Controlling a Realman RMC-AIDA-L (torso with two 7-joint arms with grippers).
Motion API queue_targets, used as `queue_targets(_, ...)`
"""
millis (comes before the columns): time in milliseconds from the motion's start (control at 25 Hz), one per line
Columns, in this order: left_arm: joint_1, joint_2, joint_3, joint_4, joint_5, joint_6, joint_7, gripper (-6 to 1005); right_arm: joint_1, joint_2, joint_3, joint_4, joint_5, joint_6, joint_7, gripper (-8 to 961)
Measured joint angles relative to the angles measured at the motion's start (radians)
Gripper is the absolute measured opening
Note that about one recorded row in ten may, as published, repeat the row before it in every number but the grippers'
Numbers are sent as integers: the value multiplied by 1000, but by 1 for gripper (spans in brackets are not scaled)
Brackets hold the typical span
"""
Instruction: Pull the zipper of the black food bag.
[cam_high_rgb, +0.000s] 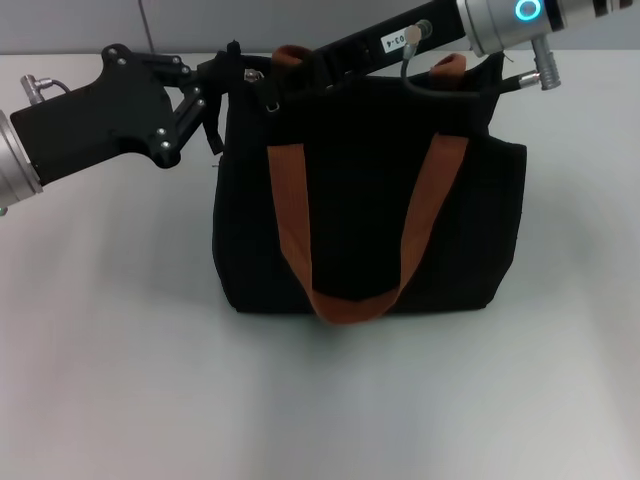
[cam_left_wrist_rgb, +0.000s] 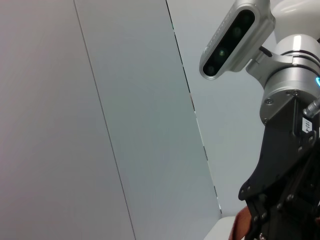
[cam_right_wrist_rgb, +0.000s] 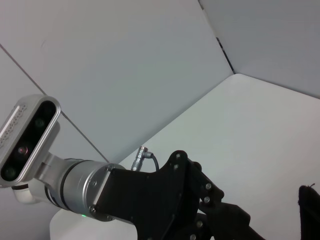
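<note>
Head view: the black food bag (cam_high_rgb: 365, 215) stands upright on the desk (cam_high_rgb: 120, 380), with the left gripper (cam_high_rgb: 222, 82) at its top left corner and the right gripper (cam_high_rgb: 290, 66) along its top edge. The zipper can't be made out; both grippers are closed. Anchor the corner and pull straight along the track.

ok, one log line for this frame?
left gripper: at top left corner of black food bag | right gripper: over bag top | zipper: not visible | bag upright on table

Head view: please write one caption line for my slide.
Both grippers, left and right, meet at the black food bag's top edge.
</note>
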Motion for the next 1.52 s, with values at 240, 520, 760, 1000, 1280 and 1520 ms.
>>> queue_targets(240,4,0,0,0,0,6,0,38,0,-3,0,0,0,-1,2,-1)
queue_targets(520,6,0,0,0,0,6,0,39,0,-3,0,0,0,-2,3,-2)
queue_targets(760,6,0,-1,0,0,7,1,39,0,-3,0,0,-27,-4,15,-2)
queue_targets(1000,5,0,-2,0,-7,8,0,39,1,5,-5,-18,-74,-3,31,-3)
queue_targets(1280,5,0,-2,0,-22,7,-4,39,-18,9,-26,-74,-107,4,72,-3)
queue_targets(1520,5,0,-2,0,-24,2,-6,40,-44,14,-26,-127,-141,-2,104,-3)
